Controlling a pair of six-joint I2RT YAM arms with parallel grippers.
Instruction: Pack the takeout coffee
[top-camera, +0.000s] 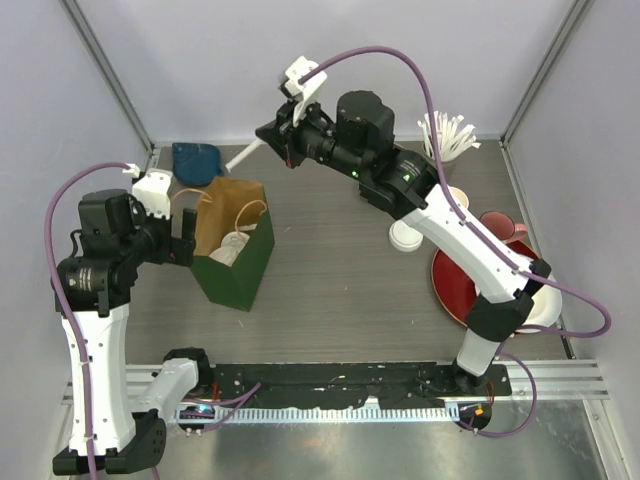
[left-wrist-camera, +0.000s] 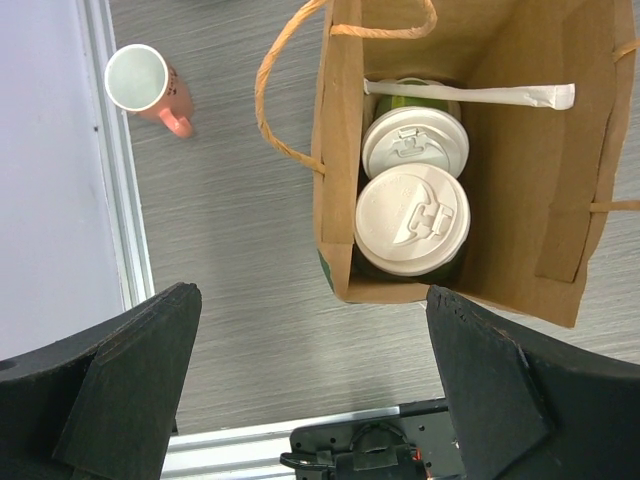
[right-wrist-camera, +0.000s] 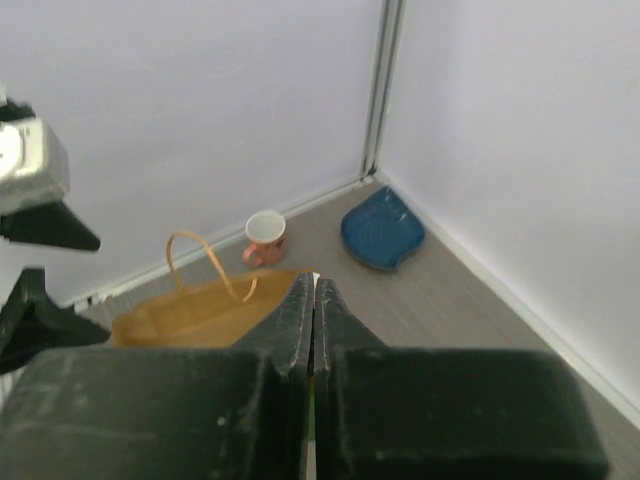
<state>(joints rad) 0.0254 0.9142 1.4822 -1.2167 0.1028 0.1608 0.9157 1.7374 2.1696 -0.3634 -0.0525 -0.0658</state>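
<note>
2 lidded cups, both already in the bag: near cup and far cup. They stand upright, side by side and touching, against one side wall. Each has 1 round white lid; green cup wall barely shows under the lids. 1 wrapped straw lies across the bag's far end, just past the far cup, tilted onto the paper wall.

Bag: brown inside, dark green outside, upright, mouth open. 2 orange twine handles; one handle flops out over the table. Bag sits left of centre in top view.

L gripper hangs above the bag's near edge w/ jaws spread wide. 2 black fingers sit at the bottom corners of the wrist view, nothing between them, not touching the bag.

R gripper is up high over the back of the table, beyond the bag. Its jaws are pressed together, pinching a second straw. That one is thin and white and sticks out down-left toward the bag. In R wrist view only a white sliver shows between the fingers.

Around the bag:
- 1 pink mug, upright, near the left rail, apart from the bag.
- 1 blue item in the back-left corner.
- 1 bunch of white straws, back right.
- 1 red plate, right side, partly under the R arm.
</note>
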